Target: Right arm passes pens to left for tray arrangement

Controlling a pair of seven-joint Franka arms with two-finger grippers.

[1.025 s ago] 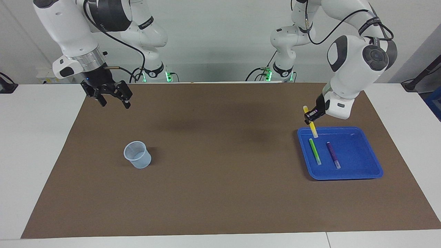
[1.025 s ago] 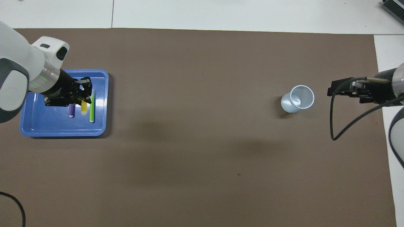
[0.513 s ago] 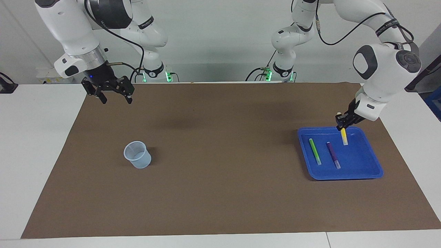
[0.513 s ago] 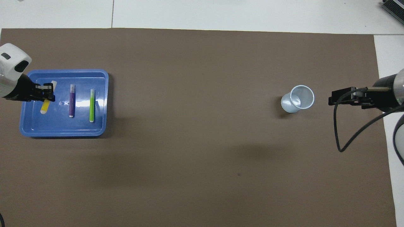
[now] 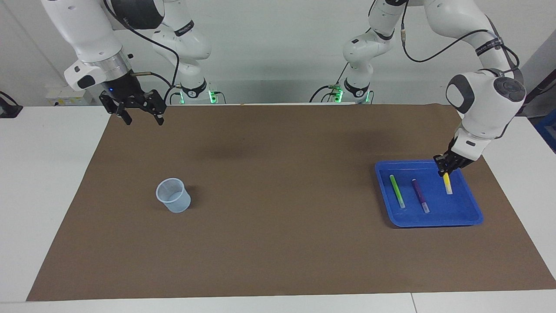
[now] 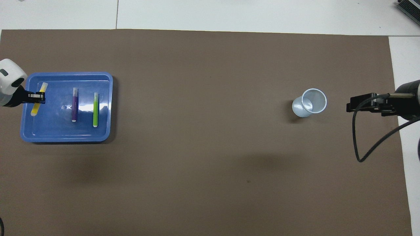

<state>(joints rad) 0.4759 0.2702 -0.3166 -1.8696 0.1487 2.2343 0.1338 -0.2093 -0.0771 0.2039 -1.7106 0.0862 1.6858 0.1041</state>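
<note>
The left gripper [image 5: 446, 167] is low over the blue tray [image 5: 473, 208] and holds the yellow pen [image 5: 447, 184] tight around its middle, on the tray's side away from the cup [image 5: 173, 195]. The green pen [image 5: 397, 191] and purple pen [image 5: 420, 195] lie flat in the same tray, side by side and apart. The right gripper [image 5: 139, 116] waits in the air with its fingers wide apart, over the brown mat [image 5: 260, 217] at the cup's end of the table.

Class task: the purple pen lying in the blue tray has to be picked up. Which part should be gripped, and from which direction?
Grip the purple pen mid-barrel, from straight above, fingers closing across its width. It lies flat in the tray, with open floor between it and the green pen.
</note>
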